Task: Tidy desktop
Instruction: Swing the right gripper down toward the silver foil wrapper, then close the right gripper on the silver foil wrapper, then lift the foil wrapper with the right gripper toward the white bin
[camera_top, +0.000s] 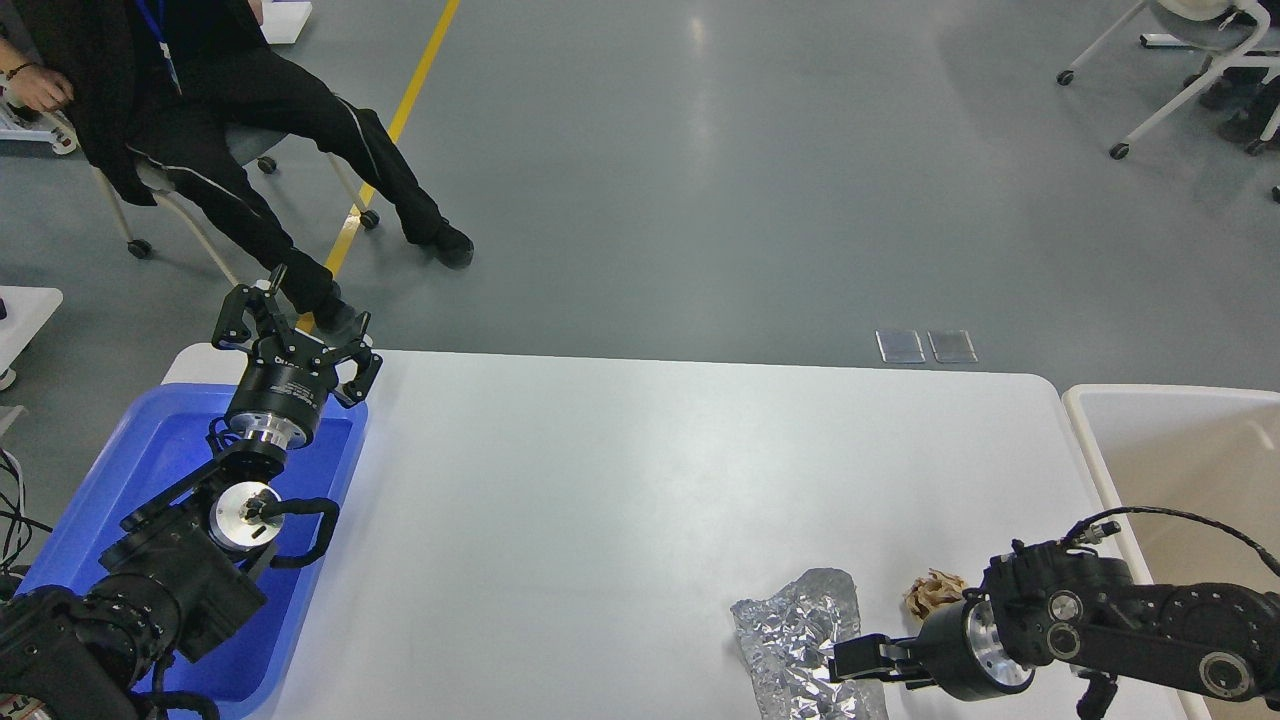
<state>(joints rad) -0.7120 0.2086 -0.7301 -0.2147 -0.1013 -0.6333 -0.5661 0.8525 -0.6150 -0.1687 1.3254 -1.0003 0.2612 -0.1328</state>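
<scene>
The white desktop fills the middle of the head view. A crumpled silver foil wrapper lies at its front right, with a small crumpled brown paper ball just to its right. My right gripper points steeply down, low over the desktop, with its tip at the foil's right edge. Its fingers show as one dark shape, so I cannot tell how they stand. My left gripper is open and empty, held above the far end of the blue bin.
A beige bin stands off the desktop's right edge, behind my right arm. A seated person is beyond the far left corner. Wheeled chairs stand far right on the grey floor.
</scene>
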